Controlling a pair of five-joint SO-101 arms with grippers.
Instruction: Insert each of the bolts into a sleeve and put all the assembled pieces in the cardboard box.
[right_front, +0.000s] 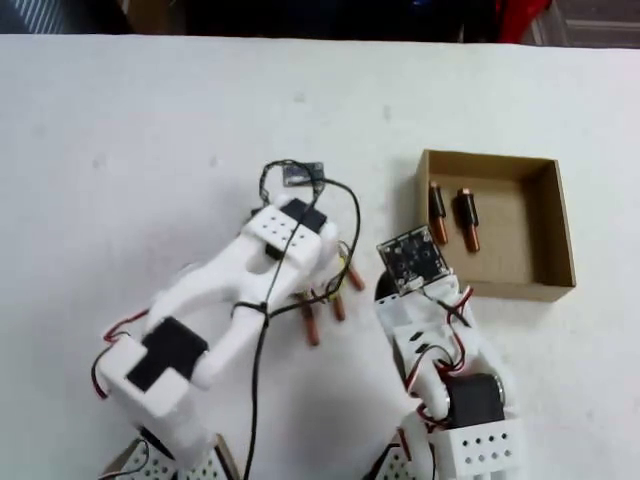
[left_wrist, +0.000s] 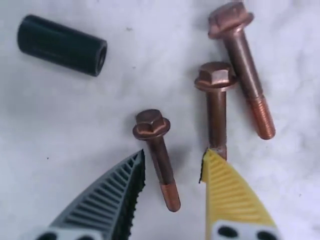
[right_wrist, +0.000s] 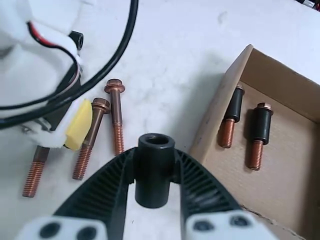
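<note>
left gripper (left_wrist: 174, 162) spread around a copper bolt (left_wrist: 159, 150) on the tabletop (left_wrist: 70, 145) — right gripper (right_wrist: 154, 159) pinching a black sleeve (right_wrist: 154, 184).

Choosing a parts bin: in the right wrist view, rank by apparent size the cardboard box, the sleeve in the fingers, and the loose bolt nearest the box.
1. cardboard box
2-3. sleeve and bolt: similar length, sleeve thicker, but nearer the camera, so unranked.

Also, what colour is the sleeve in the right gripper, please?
The sleeve is black; the right wrist view shows it best.
</note>
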